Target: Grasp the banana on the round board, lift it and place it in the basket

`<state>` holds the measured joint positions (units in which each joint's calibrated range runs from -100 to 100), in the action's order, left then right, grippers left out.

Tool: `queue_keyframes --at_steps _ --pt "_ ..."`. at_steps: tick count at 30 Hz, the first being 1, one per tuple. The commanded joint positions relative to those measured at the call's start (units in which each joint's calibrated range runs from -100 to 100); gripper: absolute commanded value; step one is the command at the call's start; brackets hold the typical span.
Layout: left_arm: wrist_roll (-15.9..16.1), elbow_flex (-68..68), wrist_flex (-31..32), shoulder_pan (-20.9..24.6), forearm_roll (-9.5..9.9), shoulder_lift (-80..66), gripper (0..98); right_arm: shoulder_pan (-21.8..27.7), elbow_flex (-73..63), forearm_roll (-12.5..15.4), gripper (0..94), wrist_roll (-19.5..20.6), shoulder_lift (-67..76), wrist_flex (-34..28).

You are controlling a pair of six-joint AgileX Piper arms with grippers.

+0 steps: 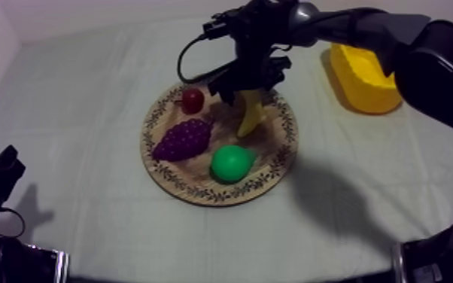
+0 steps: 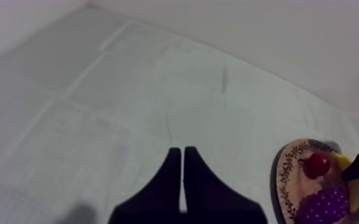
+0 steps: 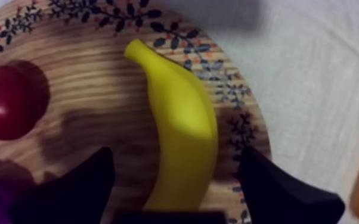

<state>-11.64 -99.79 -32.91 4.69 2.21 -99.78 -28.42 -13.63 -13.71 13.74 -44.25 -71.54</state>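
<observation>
Plainly the main risk is a poor grip: the banana [image 3: 179, 125] is curved and smooth, lying lengthwise between the fingers [image 3: 80, 190] of the right gripper [image 3: 177, 156], so if they close off-centre on its bulge it may swivel or squirt out across the wooden board [image 3: 98, 83]. Such a slip could knock the small red fruit [image 3: 6, 101], which sits near it, or push the banana over the patterned rim onto the cloth [image 1: 86, 113]. Closing too high would pinch only the upper curve and risk a drop on the way to the yellow basket [image 1: 361, 79], which stands well apart from the board at the far right. The grapes [image 1: 182, 139] and pear [image 1: 231, 162] lie toward the board's front, out of that path, I judge.

The right gripper hangs low over the banana with its 2 fingers spread wide, 1 on each side, holding nothing and, as far as I can see, touching neither flank. The left gripper [image 2: 183, 179] rests over bare cloth, fingers pressed together on nothing
</observation>
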Motion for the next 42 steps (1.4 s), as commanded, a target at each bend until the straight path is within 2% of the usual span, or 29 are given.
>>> queue_keyframes --at_steps 1,3,4,6,8,12,21,27,33,42 --pt "0.0 0.0 0.0 0.0 -0.03 0.0 0.1 0.1 -0.5 0.1 56.4 0.0 -1.4 -0.1" --pt "0.0 0.0 0.0 0.0 -0.03 0.0 0.1 0.1 -1.1 0.0 54.0 -0.1 -2.5 0.1" --pt "0.0 0.0 0.0 0.0 -0.03 0.0 0.1 0.2 -1.4 0.1 49.3 -0.2 -3.0 0.1" --pt "0.0 0.0 0.0 0.0 -0.03 0.0 0.1 0.3 -1.7 0.1 32.4 -0.2 -3.6 0.3" --pt "0.0 0.0 0.0 0.0 -0.03 0.0 0.1 0.3 -1.3 -0.2 20.8 -0.1 -3.7 0.9" --pt "0.0 0.0 0.0 0.0 -0.03 0.0 0.1 0.3 0.8 -0.5 11.5 -0.1 -1.7 2.1" --pt "0.0 0.0 0.0 0.0 -0.03 0.0 0.1 0.6 5.0 -1.2 8.6 -0.3 7.8 2.0" --pt "0.0 0.0 0.0 0.0 -0.03 0.0 0.1 2.4 8.7 -3.0 8.4 0.4 15.8 3.0" --pt "0.0 0.0 0.0 0.0 -0.03 0.0 0.1 6.3 13.0 -6.0 8.5 1.5 22.6 4.9" --pt "0.0 0.0 0.0 0.0 -0.03 0.0 0.1 14.9 19.7 -10.1 8.5 1.4 29.5 9.3"
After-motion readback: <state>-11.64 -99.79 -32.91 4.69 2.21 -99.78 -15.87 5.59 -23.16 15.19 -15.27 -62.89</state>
